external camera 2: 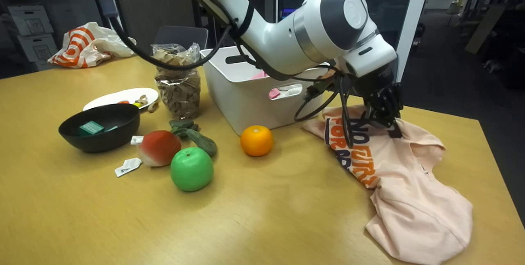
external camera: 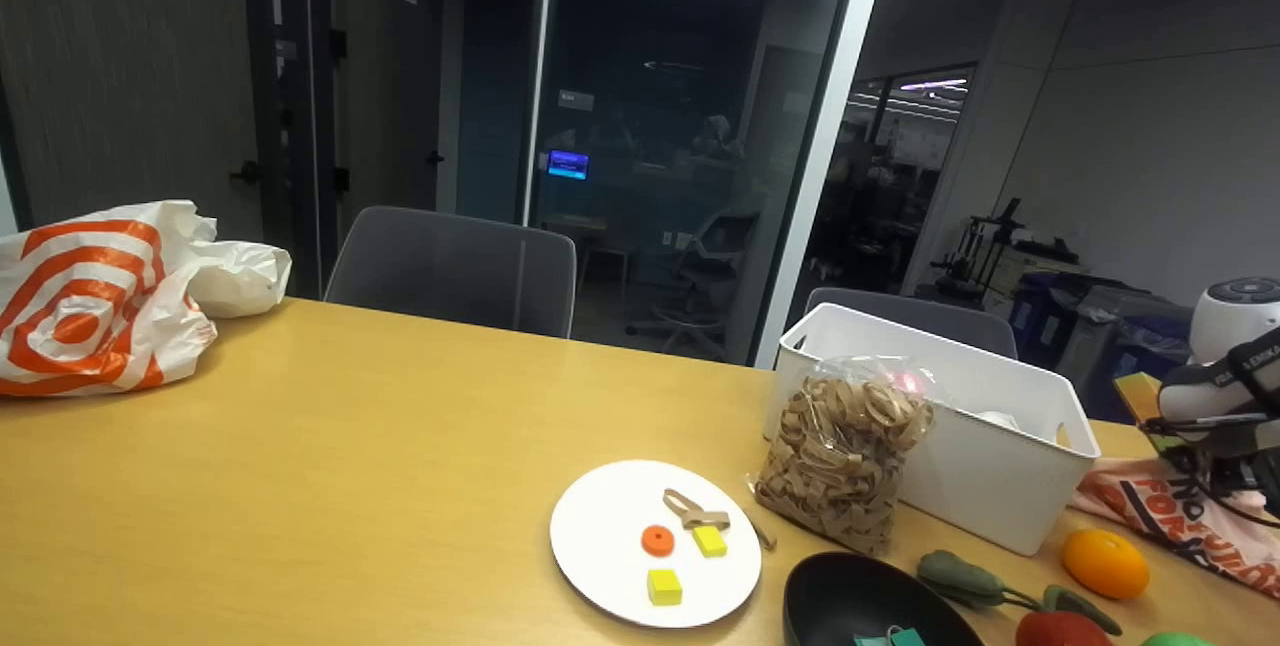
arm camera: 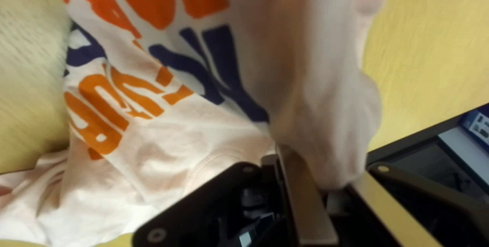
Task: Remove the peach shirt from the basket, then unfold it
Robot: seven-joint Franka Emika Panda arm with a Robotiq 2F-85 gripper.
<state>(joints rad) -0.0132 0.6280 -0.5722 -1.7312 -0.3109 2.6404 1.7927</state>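
Note:
The peach shirt (external camera 2: 426,215) lies crumpled on the table outside the basket, with orange and navy lettering on its upper part. Only its lettered part (external camera: 1170,506) shows in an exterior view, at the right edge. The white basket (external camera 2: 246,103) stands beside it; it also shows in an exterior view (external camera: 1000,486). My gripper (external camera 2: 383,127) points down at the shirt's collar end. In the wrist view, a bunched fold of the shirt (arm camera: 172,136) fills the gap between my fingers (arm camera: 324,166), which appear closed on it. The fingertips are partly hidden by the cloth.
Pink cloth (external camera 2: 274,93) shows through the basket's handle hole. An orange (external camera 2: 256,140), a green fruit (external camera 2: 192,169), a red fruit (external camera 2: 159,148), a black bowl (external camera 2: 102,142), a white plate (external camera: 600,556) and a bag of brown strips (external camera: 845,456) stand nearby. The table edge runs beside the shirt.

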